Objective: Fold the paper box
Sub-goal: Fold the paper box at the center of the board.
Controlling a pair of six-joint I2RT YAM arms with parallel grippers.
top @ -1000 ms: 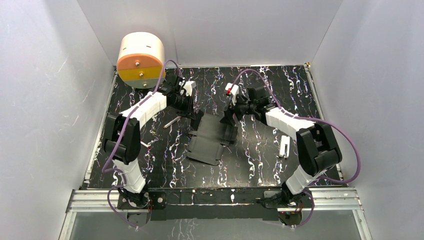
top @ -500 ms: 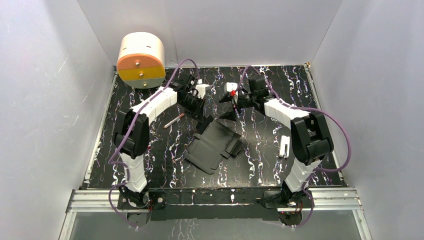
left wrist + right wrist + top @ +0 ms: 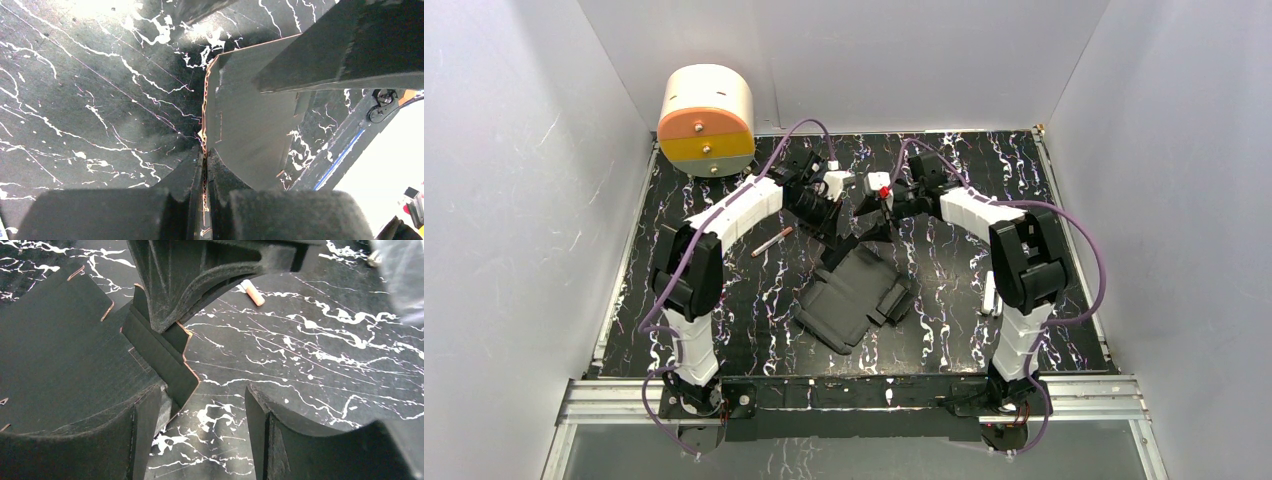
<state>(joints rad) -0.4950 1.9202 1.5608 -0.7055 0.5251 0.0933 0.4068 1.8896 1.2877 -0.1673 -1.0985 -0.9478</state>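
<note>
Marbled black table [image 3: 724, 300], grey walls on three sides.

Paper box [image 3: 852, 295]: a flat black card blank lying mid-table, a little nearer the arm bases than the far side, turned at a slant. Creases and flaps show along its right edge. Its far end is raised off the table where the two arms meet.

Left gripper [image 3: 836, 243]: reaches in from the far left and is clamped tight on the far edge of the paper box. In the left wrist view the card's corrugated brown edge runs straight into the slit between the fingers [image 3: 187, 177], with no gap showing. The card panel stands nearly upright beyond them.

Right gripper [image 3: 865, 226]: comes in from the far right, close against the left one. Its jaws are spread wide. In the right wrist view the pointed tip of a card flap [image 3: 172, 375] sits in the gap, next to the left-hand finger [image 3: 135, 440]. The other finger stands clear of it over bare table, so nothing is gripped.

Other items:
- A slim stick with an orange tip [image 3: 772, 241], on the table left of the paper box.
- A small white piece [image 3: 991, 293], near the right arm.
- A cream and orange drum [image 3: 706, 118], in the far left corner.
</note>
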